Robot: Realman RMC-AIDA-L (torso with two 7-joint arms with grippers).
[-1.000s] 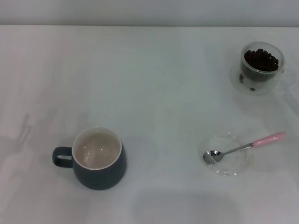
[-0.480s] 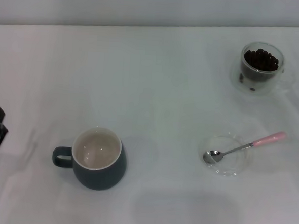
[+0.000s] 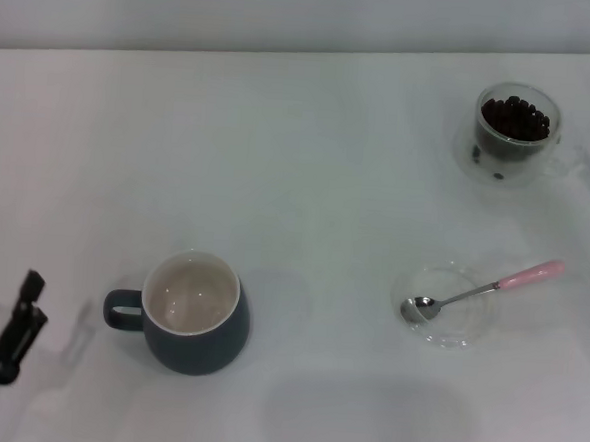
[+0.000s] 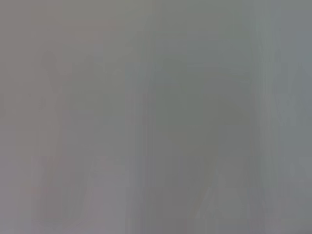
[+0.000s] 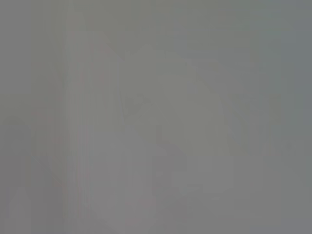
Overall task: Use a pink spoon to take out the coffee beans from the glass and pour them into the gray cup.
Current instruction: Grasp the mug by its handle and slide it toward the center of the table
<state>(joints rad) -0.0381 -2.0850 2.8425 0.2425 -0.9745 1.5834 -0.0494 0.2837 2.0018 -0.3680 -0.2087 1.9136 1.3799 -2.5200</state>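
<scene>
In the head view the gray cup point(image 3: 195, 315) stands at the front left, its handle pointing left and its cream inside bare. The glass point(image 3: 514, 131) with coffee beans point(image 3: 516, 117) stands at the far right. The pink spoon point(image 3: 481, 291) lies with its bowl in a flat clear dish point(image 3: 444, 308) at the right, its pink handle pointing up and right. My left gripper point(image 3: 18, 334) shows at the lower left edge, left of the cup and apart from it. My right gripper is out of view. Both wrist views show only a grey blur.
The white table point(image 3: 307, 182) spreads across the whole head view, with a pale wall behind its far edge. A wide bare stretch lies between the cup and the dish.
My left gripper has moved down and to the right along the left edge, closer to the cup. My right gripper has left the frame at the far right.
</scene>
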